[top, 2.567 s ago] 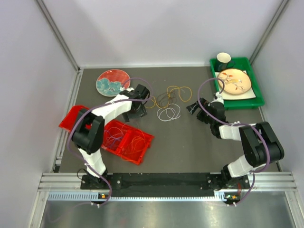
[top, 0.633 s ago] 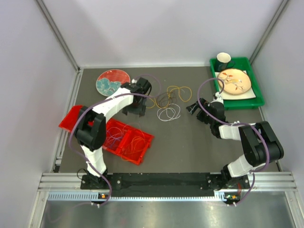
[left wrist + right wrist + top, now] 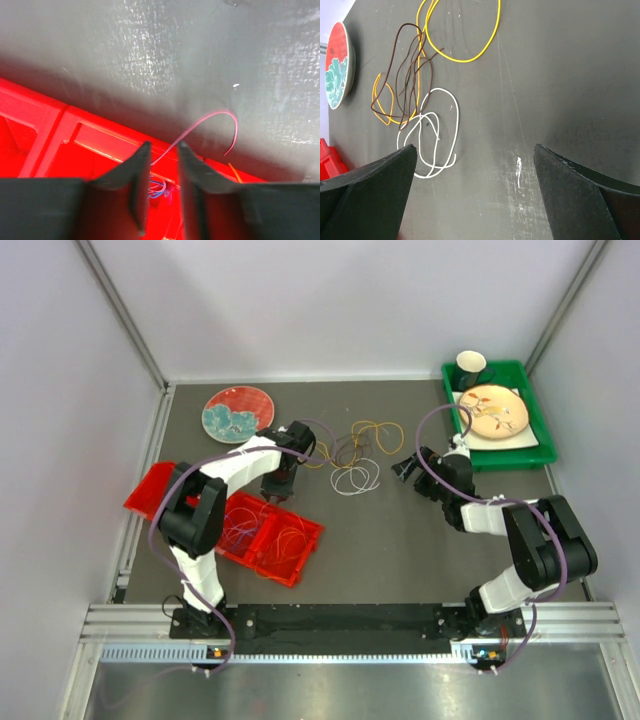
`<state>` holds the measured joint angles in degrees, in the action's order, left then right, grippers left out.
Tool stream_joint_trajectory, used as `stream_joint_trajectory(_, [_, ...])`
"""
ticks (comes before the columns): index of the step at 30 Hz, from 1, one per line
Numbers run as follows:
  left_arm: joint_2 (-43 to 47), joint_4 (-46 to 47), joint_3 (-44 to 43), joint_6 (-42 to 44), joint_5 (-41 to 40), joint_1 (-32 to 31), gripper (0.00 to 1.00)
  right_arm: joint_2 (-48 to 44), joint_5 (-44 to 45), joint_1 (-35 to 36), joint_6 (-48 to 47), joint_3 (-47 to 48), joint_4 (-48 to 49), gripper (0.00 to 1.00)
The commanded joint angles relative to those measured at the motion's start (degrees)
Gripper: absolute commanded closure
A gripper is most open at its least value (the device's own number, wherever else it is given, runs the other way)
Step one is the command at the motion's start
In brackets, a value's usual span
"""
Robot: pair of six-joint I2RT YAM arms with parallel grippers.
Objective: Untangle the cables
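A loose pile of cables lies mid-table: a yellow loop [image 3: 378, 433], a dark brown one [image 3: 344, 448] and a white one [image 3: 355, 479]. They also appear in the right wrist view as the yellow loop [image 3: 465, 61] and the white loop [image 3: 456, 117]. My left gripper [image 3: 278, 482] hangs over the far edge of the red tray [image 3: 300, 552]. Its jaws are narrowed with a gap left. A thin red cable [image 3: 210, 117] runs out between the fingertips and arcs over the table. My right gripper [image 3: 405, 467] stands wide open, right of the white loop, with nothing in it.
Several thin cables, blue [image 3: 159, 186] among them, lie inside the red tray [image 3: 100, 135]. A red and teal plate [image 3: 238, 412] sits at the back left. A green tray [image 3: 535, 445] at the back right holds a plate and a cup [image 3: 470, 364].
My left gripper has drawn back from the cable pile toward the red tray's far edge, and its jaws have closed in a good deal. The right arm has not moved.
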<state>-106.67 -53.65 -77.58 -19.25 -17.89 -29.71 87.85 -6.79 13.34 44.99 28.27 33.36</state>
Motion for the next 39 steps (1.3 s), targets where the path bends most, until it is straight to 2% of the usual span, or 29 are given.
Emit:
stream_joint_trajectory(1, [-0.47, 2.76, -0.11, 0.52, 0.04, 0.27, 0.77, 0.65, -0.24, -0.16, -0.52, 2.58, 2.06, 0.01])
stream_joint_trajectory(2, [-0.47, 2.76, -0.20, 0.52, 0.22, 0.18, 0.80, 0.74, -0.24, -0.16, -0.52, 2.58, 1.97, 0.01])
stream_joint_trajectory(3, [-0.64, 2.76, -0.29, 0.35, 0.31, 0.18, 0.93, 0.74, -0.24, -0.16, -0.52, 2.58, 1.88, 0.01])
stream_joint_trajectory(4, [-0.64, 2.76, -0.38, 0.17, 0.31, 0.27, 0.99, 0.74, -0.24, -0.16, -0.52, 2.58, 1.88, 0.01])
stream_joint_trajectory(5, [-0.64, 2.67, -0.55, 0.09, 0.40, 0.27, 1.00, 0.74, -0.24, -0.16, -0.52, 2.58, 1.97, 0.01])
stream_joint_trajectory(10, [1.72, 0.39, -3.01, -1.23, -0.82, 0.27, 1.00, 0.74, -0.24, -0.16, -0.52, 2.58, 1.88, 0.01])
stream_joint_trajectory(15, [7.07, -7.16, -8.19, -5.18, -6.01, 0.18, 1.00, 0.74, -0.24, -0.16, -0.52, 2.49, 2.14, 0.01])
stream_joint_trajectory(22, [17.01, -13.05, -6.97, -10.36, -9.53, 0.27, 1.00, 0.74, -0.51, -0.16, -0.52, 2.49, 2.23, 0.01])
stream_joint_trajectory(29, [28.96, -17.80, 2.68, -21.17, -9.54, 0.18, 1.00, 0.83, -0.68, -0.16, -0.52, 2.49, 2.23, 0.01])
stream_joint_trajectory(39, [30.91, -18.69, 15.61, -26.89, -14.63, 0.27, 1.00, 0.56, -1.30, -0.16, -0.43, 2.23, 2.58, 0.01])
